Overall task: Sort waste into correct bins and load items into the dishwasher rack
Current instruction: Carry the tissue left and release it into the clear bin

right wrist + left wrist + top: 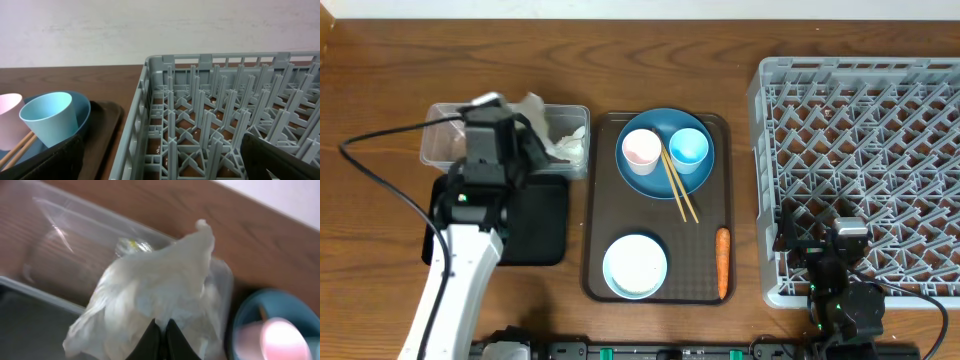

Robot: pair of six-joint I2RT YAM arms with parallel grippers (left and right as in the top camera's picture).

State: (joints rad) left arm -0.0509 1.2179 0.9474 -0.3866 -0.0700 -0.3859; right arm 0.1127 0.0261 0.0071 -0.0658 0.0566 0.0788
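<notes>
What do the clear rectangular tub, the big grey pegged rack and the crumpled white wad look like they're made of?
Clear rectangular tub: likely thin glossy plastic; the table shows through and its walls glint. Big grey pegged rack: matte moulded plastic, judging by its uniform lattice. Crumpled white wad: probably soft paper; it creases and droops.

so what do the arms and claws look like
The left arm has a white lower link and a black wrist section, with a black cable looping off it. The right arm is black with small green lights. Both the left claw and right claw have dark, flat fingers.
</notes>
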